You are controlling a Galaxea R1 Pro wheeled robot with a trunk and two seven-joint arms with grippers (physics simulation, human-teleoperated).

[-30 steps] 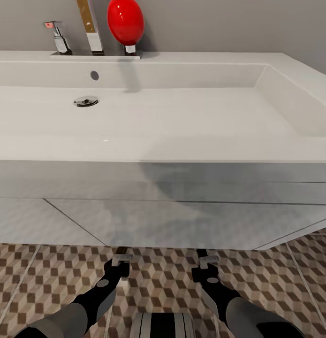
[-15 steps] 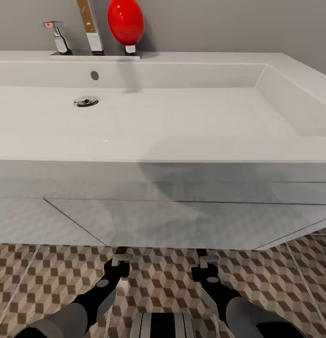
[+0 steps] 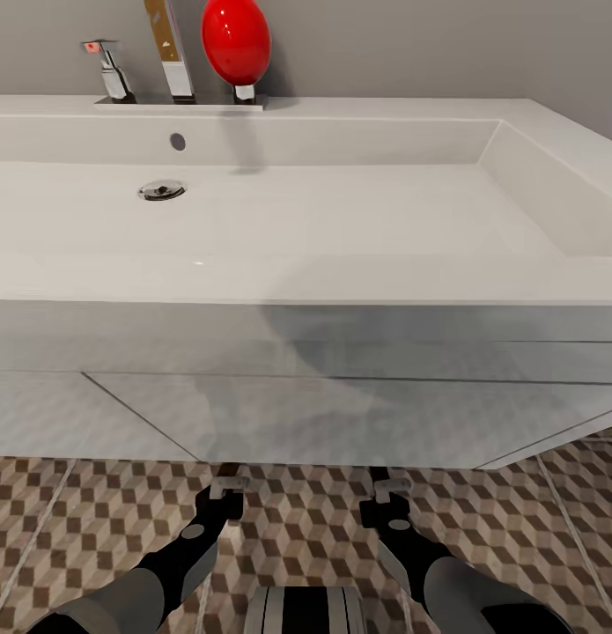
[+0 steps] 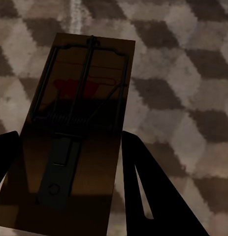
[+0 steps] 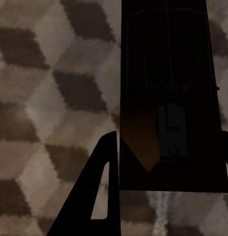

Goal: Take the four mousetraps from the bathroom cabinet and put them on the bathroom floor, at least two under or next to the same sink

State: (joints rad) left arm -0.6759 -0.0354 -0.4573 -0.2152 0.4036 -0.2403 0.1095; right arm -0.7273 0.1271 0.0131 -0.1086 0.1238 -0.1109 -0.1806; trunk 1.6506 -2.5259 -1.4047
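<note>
The white sink (image 3: 341,286) spans the head view, with the cube-patterned bathroom floor (image 3: 306,519) below its front panel. Both arms reach down just under that panel's lower edge. My left gripper (image 3: 228,486) is shut on a brown wooden mousetrap (image 4: 81,128) with a wire bar and a red mark; the dark fingers (image 4: 143,172) press its long sides just above the tiles (image 4: 192,73). My right gripper (image 3: 389,486) is shut on a second mousetrap (image 5: 168,98), which looks very dark in the shade over the floor (image 5: 45,98). The cabinet is in view.
A chrome tap (image 3: 112,75), a round drain (image 3: 162,189) and a red egg-shaped object (image 3: 236,40) sit at the sink's back left. The sink's front panel (image 3: 323,405) overhangs both grippers. My own base (image 3: 306,612) shows at the bottom between the arms.
</note>
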